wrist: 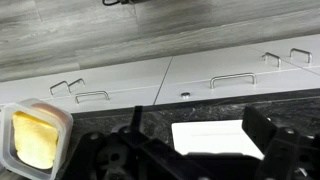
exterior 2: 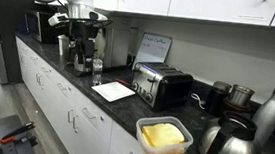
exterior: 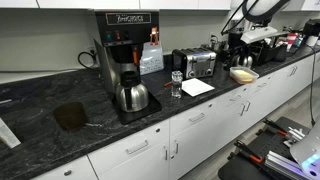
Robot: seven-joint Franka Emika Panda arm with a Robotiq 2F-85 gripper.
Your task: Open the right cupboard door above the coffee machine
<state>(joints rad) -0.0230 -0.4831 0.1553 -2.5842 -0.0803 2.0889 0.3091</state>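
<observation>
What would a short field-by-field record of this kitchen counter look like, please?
coffee machine: tall, black, steel carafe sitting in it
toaster: further along the counter, past a glass
cupboards: white, visible doors shut
gripper: open, empty, above the counter
tub: clear, something yellow inside

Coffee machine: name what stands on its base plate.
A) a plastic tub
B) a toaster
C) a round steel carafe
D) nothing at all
C: in an exterior view the round steel carafe sits on the base of the coffee machine, under its brew head.
</observation>
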